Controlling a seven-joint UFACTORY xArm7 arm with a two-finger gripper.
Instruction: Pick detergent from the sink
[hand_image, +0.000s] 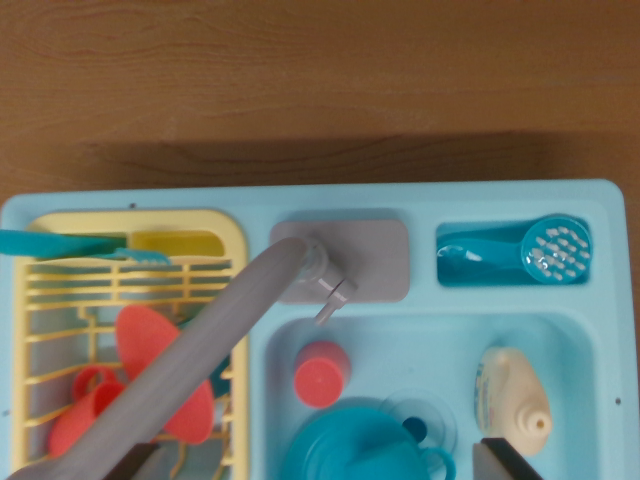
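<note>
The detergent (512, 395) is a cream bottle with a pale cap, lying in the light-blue sink basin (430, 340) at the wrist view's right. Its cap end points toward the bottom of the picture. My gripper (320, 462) is open above the basin. Only its two dark fingertips (505, 460) show at the bottom edge, one at the left and one at the right. The right fingertip sits just below the bottle's cap. Nothing is between the fingers.
A red cup (320, 373) and a blue lidded pot (360, 445) share the basin. The grey faucet (200, 360) slants across the yellow dish rack (130, 290), which holds red dishes (150, 345). A blue brush (545, 250) lies in the upper-right compartment. Wooden table (320, 80) lies beyond.
</note>
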